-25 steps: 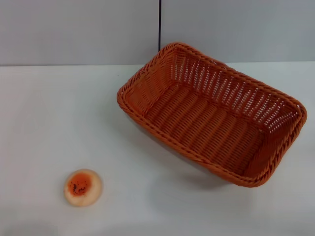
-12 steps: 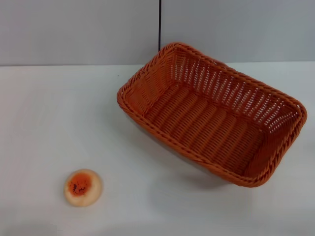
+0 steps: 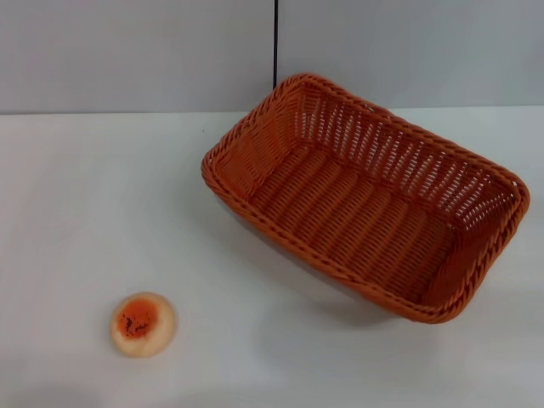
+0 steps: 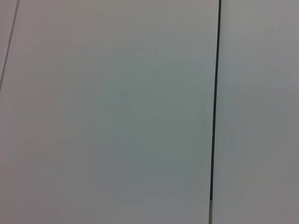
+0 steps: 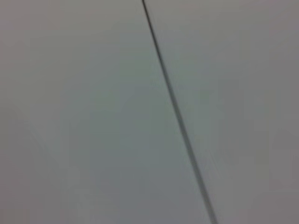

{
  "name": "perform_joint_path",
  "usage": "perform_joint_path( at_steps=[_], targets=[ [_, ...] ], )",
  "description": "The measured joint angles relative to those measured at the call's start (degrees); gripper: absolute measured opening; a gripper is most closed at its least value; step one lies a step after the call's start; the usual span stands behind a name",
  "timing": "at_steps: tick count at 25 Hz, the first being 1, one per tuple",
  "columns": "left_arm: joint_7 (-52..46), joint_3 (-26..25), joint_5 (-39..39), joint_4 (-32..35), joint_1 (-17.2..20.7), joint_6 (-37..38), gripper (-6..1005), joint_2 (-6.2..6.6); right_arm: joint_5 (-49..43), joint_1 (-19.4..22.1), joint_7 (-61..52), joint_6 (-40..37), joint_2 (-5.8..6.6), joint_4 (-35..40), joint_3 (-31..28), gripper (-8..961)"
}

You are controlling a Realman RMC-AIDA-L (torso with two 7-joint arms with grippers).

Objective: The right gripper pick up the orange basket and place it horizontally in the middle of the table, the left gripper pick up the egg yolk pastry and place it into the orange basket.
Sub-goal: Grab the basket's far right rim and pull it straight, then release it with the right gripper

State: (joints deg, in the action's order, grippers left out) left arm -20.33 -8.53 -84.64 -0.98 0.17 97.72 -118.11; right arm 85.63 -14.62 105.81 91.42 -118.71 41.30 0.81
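2 things sit on the table before me: the orange basket, lying askew toward my right and far side, and the egg yolk pastry, well apart from it near my left front. Neither of my pincers appears anywhere, so I cannot tell how open they are or whether they hold anything; both wrist cameras see only pale wall with a dark seam.

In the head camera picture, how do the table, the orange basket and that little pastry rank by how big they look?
Largest to smallest:
1. The white table, filling most of the view.
2. The orange basket, lying at a slant.
3. The egg yolk pastry, far smaller, though nearer the camera.
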Motion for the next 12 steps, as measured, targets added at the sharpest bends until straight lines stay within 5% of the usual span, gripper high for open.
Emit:
perform_joint_path(
  at_steps=[4, 7, 8, 9, 12],
  targets=[
    [0.01, 0.0, 0.0, 0.19, -0.26, -0.74, 784, 0.0, -9.71, -3.29, -15.1, -0.03, 0.5, 10.88, 1.96, 818],
    [0.02, 0.1, 0.0, 0.28, -0.33, -0.87, 784, -0.01, -18.59, -6.26, -29.26, 0.17, 2.13, 19.45, 8.8, 818],
    [0.03, 0.48, -0.01, 0.58, -0.32, -0.82, 784, -0.01, -22.85, -8.0, -37.79, 0.5, 4.31, 22.12, 15.52, 818],
    [0.03, 0.53, -0.03, 0.68, -0.31, -0.79, 784, -0.01, -22.85, -8.0, -37.79, 0.5, 4.31, 22.12, 15.52, 818],
    [0.03, 0.99, -0.07, 0.81, -0.13, -0.72, 784, -0.03, -27.36, -11.41, -48.46, 0.76, 8.53, 23.31, 25.85, 818]
  ],
)
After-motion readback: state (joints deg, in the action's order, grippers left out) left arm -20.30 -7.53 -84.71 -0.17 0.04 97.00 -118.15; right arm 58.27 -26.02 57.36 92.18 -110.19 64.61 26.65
